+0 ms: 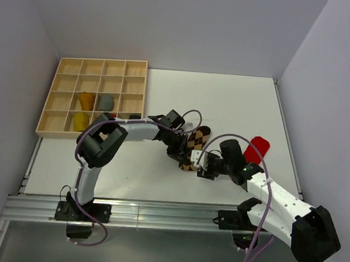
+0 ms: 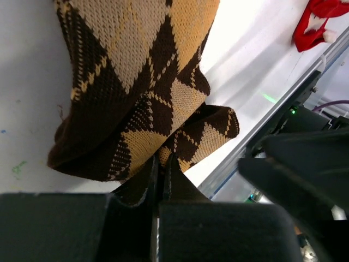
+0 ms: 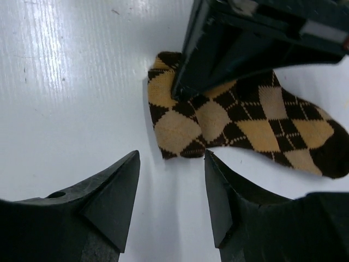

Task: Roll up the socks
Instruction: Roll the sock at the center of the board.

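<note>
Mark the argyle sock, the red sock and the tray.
argyle sock (image 3: 245, 123): right wrist view, middle of the foot.
red sock (image 1: 257, 149): top view, middle of the sock.
tray (image 1: 104, 60): top view, far rim.

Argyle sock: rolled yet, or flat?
Not rolled: the argyle sock lies flat, stretched out on the table, with the shut left hand at one end.

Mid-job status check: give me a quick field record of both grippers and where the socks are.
left gripper: shut on argyle sock at its edge
right gripper: open, empty, just short of that sock
red sock: unrolled, right of both grippers
wooden tray: far left; two mustard bundles, one grey bundle, separate compartments
</note>
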You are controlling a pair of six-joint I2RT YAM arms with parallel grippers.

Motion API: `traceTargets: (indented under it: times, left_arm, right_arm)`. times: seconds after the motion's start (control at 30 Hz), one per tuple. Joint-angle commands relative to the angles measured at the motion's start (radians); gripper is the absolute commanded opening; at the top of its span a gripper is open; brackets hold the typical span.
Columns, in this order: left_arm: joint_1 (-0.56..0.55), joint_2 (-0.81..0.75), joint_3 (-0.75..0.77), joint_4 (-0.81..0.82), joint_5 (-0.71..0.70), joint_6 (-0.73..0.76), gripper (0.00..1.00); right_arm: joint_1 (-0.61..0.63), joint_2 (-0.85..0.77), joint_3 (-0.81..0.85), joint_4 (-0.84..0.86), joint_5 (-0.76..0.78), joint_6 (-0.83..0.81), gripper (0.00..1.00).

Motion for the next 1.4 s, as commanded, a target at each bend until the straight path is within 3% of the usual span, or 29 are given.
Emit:
traceTargets:
  times: [0.0,0.37,0.53,0.63,0.67,0.73,0.87,1.0,1.1,1.37]
  left_arm:
    - [-0.009,0.041,-0.005,-0.089,-0.015,0.008,0.0]
    - [-0.001,0.04,-0.017,-0.092,0.004,0.029,0.0]
    - [-0.001,0.044,-0.014,-0.087,0.027,0.034,0.0]
    - [-0.001,0.041,-0.011,-0.092,0.036,0.045,0.0]
    - [0.0,0.04,-0.011,-0.09,0.045,0.048,0.0]
    - [0.0,0.031,-0.019,-0.08,0.051,0.049,0.04]
    - [0.005,0.003,-0.054,-0.044,0.05,0.034,0.15]
    - [0.013,-0.089,-0.132,0.066,0.005,-0.021,0.36]
    - [0.022,-0.168,-0.21,0.184,-0.024,-0.067,0.43]
    - [0.025,-0.359,-0.412,0.428,-0.235,-0.13,0.45]
  right_arm:
    - [0.08,0.019,-0.03,0.154,0.12,-0.03,0.58]
    - [0.286,0.121,-0.064,0.28,0.296,-0.045,0.56]
    - [0.324,0.212,-0.044,0.303,0.353,-0.042,0.52]
    - [0.326,0.275,-0.032,0.322,0.381,-0.039,0.44]
    - [0.326,0.301,-0.017,0.32,0.384,-0.034,0.32]
    - [0.326,0.324,0.008,0.297,0.399,-0.005,0.21]
    - [0.314,0.367,0.086,0.18,0.338,0.019,0.08]
    - [0.272,0.376,0.149,0.016,0.203,0.027,0.05]
    - [0.239,0.397,0.206,-0.117,0.094,0.022,0.04]
    - [0.087,0.6,0.4,-0.475,-0.116,-0.076,0.04]
